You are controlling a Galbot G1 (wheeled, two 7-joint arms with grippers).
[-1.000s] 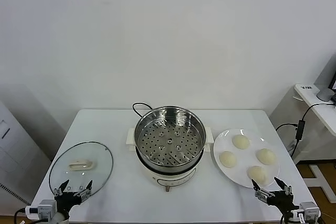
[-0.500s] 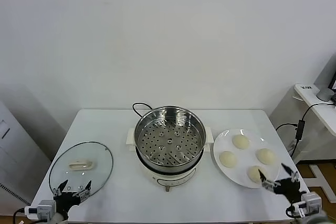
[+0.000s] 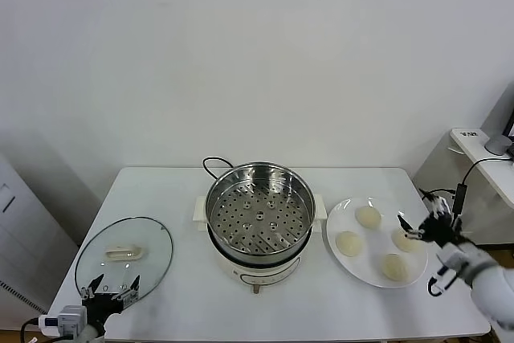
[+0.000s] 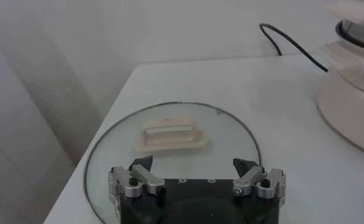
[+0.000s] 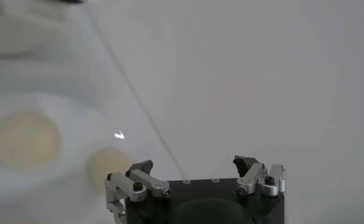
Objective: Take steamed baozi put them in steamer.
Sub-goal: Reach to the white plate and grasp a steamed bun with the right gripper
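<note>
Head view: right gripper [image 3: 418,223] over the plate's far-right edge, jaws wide and empty.

All 4 steamed baozi [image 3: 368,216] sit on the white plate [image 3: 341,261], just right of the steamer [image 3: 259,208], whose perforated basket holds nothing. A grab from this height would close on air above the soft bun beside the rim. Left gripper [image 3: 112,287] waits, spread wide, over the glass lid [image 3: 124,253].

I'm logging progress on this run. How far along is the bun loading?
Nothing is loaded yet: the steamer is empty and all four baozi sit on the plate. In hand: the right end effector, open, is above the plate's right edge, higher than the buns, holding nothing. The left end effector waits open over the glass lid. All four transfers remain.
</note>
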